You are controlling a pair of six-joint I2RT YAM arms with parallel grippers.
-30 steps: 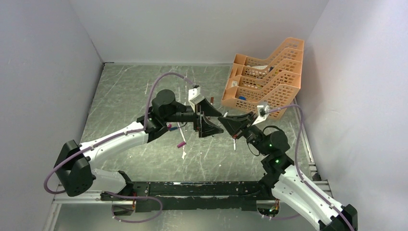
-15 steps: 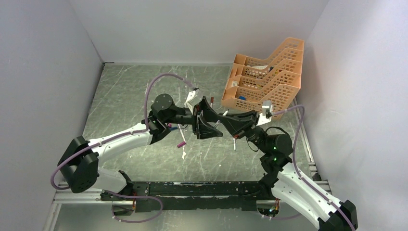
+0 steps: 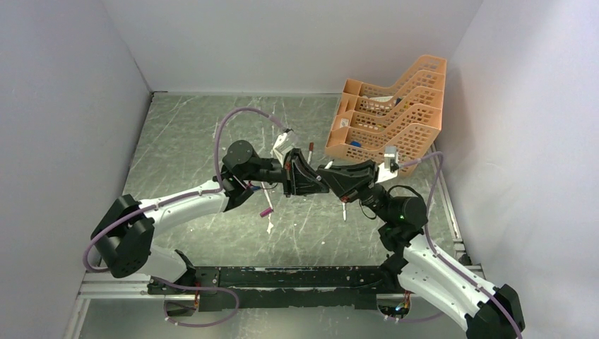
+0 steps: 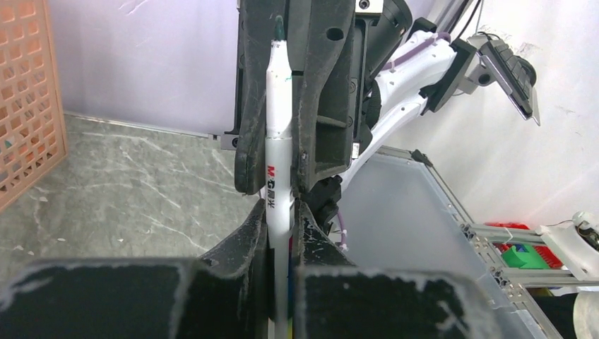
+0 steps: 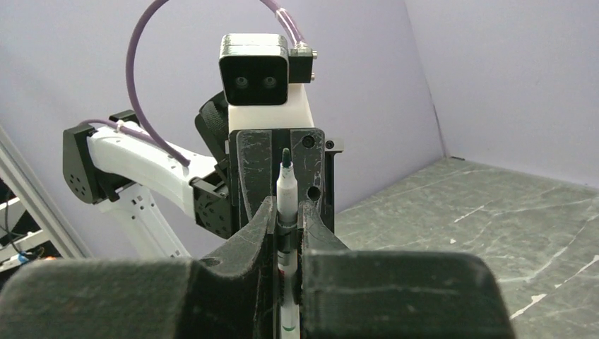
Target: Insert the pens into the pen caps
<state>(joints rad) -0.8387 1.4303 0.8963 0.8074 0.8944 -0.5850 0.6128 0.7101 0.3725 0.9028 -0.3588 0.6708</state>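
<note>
2 pinches, tip to tip: left fingers and right fingers both clamp the same slim white green-tipped marker pen.

A scratched grey-green table is shown. An orange mesh tray is placed on it at the far right, and a magenta cap is laid near the middle.
</note>
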